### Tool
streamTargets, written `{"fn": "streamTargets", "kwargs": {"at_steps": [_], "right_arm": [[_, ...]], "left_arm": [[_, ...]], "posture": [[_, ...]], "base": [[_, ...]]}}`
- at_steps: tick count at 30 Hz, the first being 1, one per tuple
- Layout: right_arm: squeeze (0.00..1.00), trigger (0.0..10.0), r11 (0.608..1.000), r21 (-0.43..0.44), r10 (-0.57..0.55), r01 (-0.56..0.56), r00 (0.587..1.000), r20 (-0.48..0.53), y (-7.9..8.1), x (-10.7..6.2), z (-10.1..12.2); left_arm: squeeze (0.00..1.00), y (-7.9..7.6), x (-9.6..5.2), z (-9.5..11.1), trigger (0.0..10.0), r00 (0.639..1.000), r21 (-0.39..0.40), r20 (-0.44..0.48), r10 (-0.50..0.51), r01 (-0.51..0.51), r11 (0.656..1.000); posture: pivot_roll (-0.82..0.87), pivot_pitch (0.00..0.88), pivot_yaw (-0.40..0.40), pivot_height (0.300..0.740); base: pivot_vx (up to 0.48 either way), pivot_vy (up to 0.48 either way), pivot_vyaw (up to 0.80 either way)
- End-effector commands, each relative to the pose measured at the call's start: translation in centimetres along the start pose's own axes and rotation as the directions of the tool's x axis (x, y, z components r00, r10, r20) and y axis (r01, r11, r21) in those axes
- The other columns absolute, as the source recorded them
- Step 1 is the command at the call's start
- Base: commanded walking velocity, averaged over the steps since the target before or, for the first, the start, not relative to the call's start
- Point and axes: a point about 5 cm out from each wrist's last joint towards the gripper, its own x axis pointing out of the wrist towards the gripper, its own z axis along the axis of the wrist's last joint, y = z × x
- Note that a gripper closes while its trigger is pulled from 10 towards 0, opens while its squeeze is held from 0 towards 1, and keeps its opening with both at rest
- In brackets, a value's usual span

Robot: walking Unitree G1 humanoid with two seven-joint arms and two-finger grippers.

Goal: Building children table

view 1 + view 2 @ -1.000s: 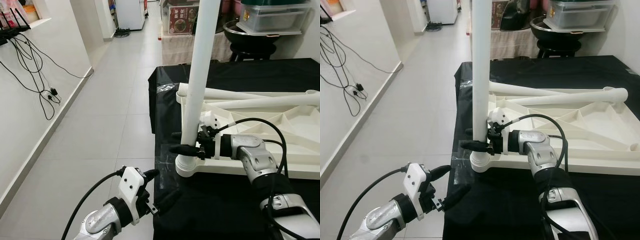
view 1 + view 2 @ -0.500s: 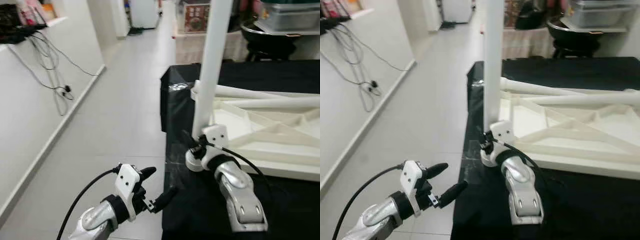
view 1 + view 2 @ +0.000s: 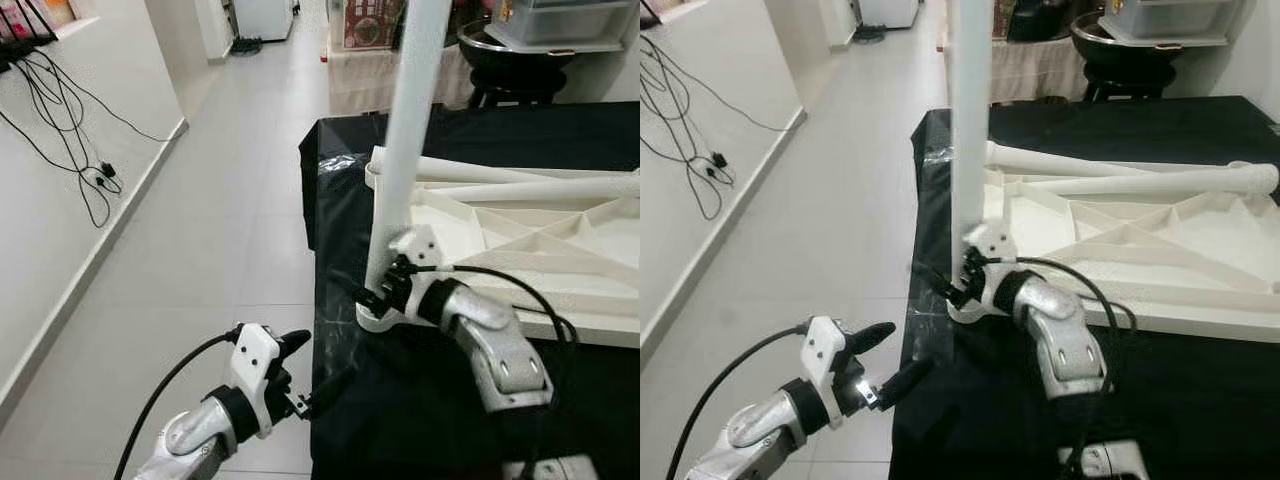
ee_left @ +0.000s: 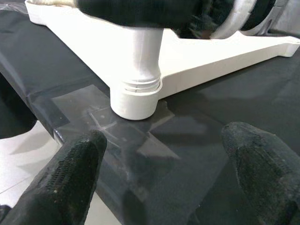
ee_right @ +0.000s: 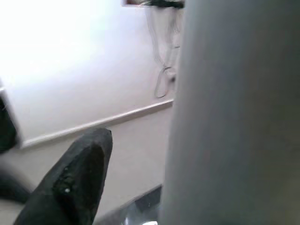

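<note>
Two arms | right claw (image 3: 368, 298) at upright leg (image 3: 405, 150) base | left claw (image 3: 305, 375) spread, low

A black cloth (image 3: 480, 140) covered the table, with a patch of clear tape (image 4: 117, 136) stuck over its near corner; a pale tiled floor (image 3: 220, 230) ran away along a white wall (image 3: 60, 150); black cables (image 3: 70, 130) hung down that wall to a plug near the skirting; beyond the table stood a dark round stool (image 3: 510, 85) and a clear plastic storage box (image 3: 560, 20).
</note>
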Motion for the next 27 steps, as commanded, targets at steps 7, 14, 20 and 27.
{"fn": "streamTargets", "kwargs": {"at_steps": [7,14,20,27], "right_arm": [[0.0,10.0,0.932,0.033,0.363,-0.362,0.931,-0.028,-0.4,1.6,0.4],[0.0,0.0,0.923,0.078,0.377,-0.377,0.926,0.008,-1.2,2.1,0.5],[0.0,0.0,0.937,0.073,0.342,-0.341,0.94,0.007,-1.6,1.5,0.1],[0.0,0.0,0.991,0.071,-0.109,0.117,0.989,-0.104,-2.2,0.0,-2.5]], "left_arm": [[0.0,-0.2,0.1,-0.4,10.0,1.0,-0.012,-0.015,0.0,0.0,1.0],[0.0,-0.3,0.1,-0.4,10.0,1.0,-0.016,-0.016,-0.004,0.004,1.0],[0.0,-0.4,0.1,-0.3,10.0,1.0,-0.02,-0.014,-0.006,0.006,1.0],[0.0,-0.6,0.0,-0.4,10.0,1.0,-0.023,-0.013,-0.006,0.006,1.0]], "posture": [[-0.05,0.124,0.046,0.74],[-0.05,0.127,0.046,0.74],[-0.05,0.132,0.048,0.74],[-0.07,0.136,0.024,0.74]], "base": [[0.0,0.0,0.0],[0.0,0.0,0.0],[0.0,0.0,0.0],[0.0,0.0,0.0]]}}
